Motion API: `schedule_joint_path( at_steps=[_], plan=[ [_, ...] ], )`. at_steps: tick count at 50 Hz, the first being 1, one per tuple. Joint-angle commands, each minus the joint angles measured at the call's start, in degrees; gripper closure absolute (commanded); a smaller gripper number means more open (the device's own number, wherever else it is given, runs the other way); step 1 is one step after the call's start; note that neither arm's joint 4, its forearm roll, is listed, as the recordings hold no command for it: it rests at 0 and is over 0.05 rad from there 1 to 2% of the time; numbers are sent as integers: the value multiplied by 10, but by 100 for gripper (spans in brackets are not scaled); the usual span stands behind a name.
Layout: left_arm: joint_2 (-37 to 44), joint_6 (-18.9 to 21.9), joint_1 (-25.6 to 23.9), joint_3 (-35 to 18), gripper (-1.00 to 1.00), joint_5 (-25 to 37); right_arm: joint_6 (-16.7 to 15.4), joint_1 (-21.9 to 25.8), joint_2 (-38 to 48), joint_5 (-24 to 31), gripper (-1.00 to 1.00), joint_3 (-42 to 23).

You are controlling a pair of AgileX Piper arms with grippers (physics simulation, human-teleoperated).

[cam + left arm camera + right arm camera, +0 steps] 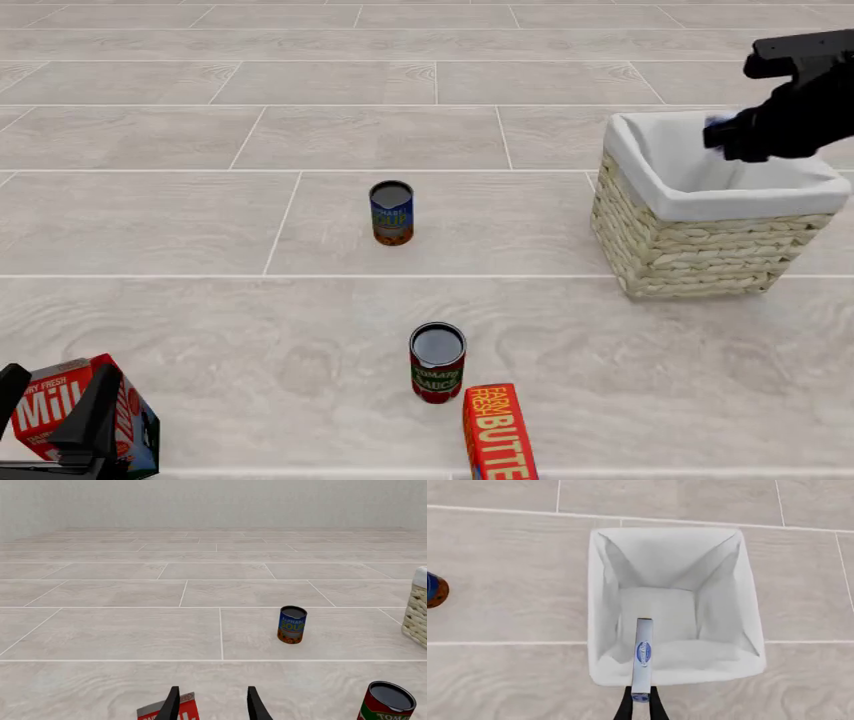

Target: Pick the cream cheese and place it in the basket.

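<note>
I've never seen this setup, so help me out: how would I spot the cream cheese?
Find the wicker basket, the biggest thing there. Right above its opening, the right gripper pinches the cream cheese. It is a thin blue-and-white box, far slimmer than the cans and cartons on the floor.

The pale tiled floor (200,220) carries the basket (694,250), two cans (391,213) (437,362), a butter box (499,435) and a milk carton (60,410).

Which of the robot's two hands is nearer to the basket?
Right. The right hand hangs directly above the basket, holding the cream cheese over its opening. The left hand is far off, low beside the milk carton.
</note>
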Motion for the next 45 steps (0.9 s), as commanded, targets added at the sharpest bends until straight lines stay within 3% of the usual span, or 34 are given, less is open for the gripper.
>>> schedule_joint_path(
  at_steps=[1,45],
  plan=[
    [0,0,0,0,-100,0,7,-11,62,24,100,-53],
    [0,0,0,0,-100,0,-6,-18,227,134,100,-288]
  ],
)
